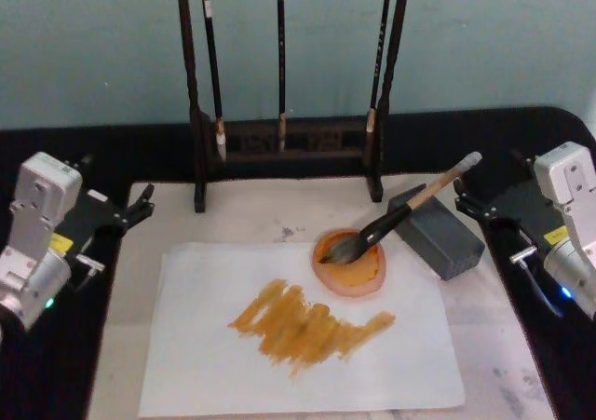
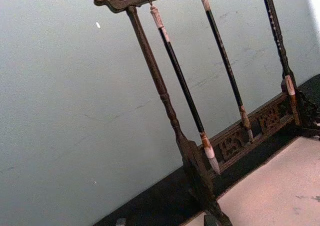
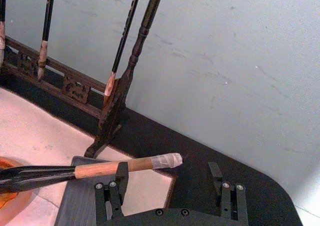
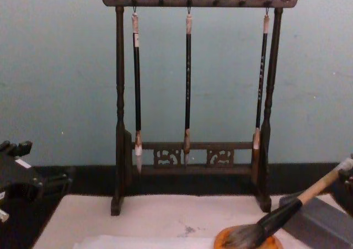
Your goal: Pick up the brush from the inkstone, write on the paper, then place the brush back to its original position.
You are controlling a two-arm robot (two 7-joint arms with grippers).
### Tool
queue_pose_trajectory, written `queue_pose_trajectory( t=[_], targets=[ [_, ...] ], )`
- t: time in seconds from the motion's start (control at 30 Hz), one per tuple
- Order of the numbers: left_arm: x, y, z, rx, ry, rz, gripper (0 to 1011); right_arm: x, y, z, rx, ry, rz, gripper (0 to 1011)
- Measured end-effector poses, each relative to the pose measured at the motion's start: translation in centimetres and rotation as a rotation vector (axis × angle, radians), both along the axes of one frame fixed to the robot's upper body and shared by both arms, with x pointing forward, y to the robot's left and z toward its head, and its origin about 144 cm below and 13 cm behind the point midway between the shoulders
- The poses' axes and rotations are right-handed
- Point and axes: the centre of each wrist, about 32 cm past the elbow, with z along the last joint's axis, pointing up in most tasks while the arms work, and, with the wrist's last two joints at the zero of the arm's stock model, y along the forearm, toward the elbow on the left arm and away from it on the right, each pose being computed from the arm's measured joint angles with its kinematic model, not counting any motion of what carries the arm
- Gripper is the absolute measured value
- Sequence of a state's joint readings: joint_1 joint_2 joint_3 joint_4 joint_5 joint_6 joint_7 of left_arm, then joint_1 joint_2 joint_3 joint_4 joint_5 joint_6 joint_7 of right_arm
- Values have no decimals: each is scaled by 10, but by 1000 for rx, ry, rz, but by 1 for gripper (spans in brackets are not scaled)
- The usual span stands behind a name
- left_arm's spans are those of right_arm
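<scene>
The inkstone sits at the far right corner of the paper and holds orange ink and the bristles of the brush. The brush handle slants up and to the right across a grey block, and its white cap reaches past the block. Orange-brown strokes cross the paper. The right gripper is at the right edge of the beige mat, just beside the cap. Its fingers are spread wide and grip nothing. The left gripper is at the mat's far left corner, its fingers apart and empty.
</scene>
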State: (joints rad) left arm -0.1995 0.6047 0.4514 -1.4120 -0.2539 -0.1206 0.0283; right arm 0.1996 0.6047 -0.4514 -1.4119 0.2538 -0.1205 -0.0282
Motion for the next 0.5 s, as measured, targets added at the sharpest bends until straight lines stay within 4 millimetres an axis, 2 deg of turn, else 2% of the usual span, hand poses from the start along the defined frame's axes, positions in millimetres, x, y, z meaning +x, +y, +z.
queue_pose_trajectory(
  t=[0.5],
  targets=[
    [0,0,0,0,0,0,1010,0,0,0,0,0,0,1000]
  ],
)
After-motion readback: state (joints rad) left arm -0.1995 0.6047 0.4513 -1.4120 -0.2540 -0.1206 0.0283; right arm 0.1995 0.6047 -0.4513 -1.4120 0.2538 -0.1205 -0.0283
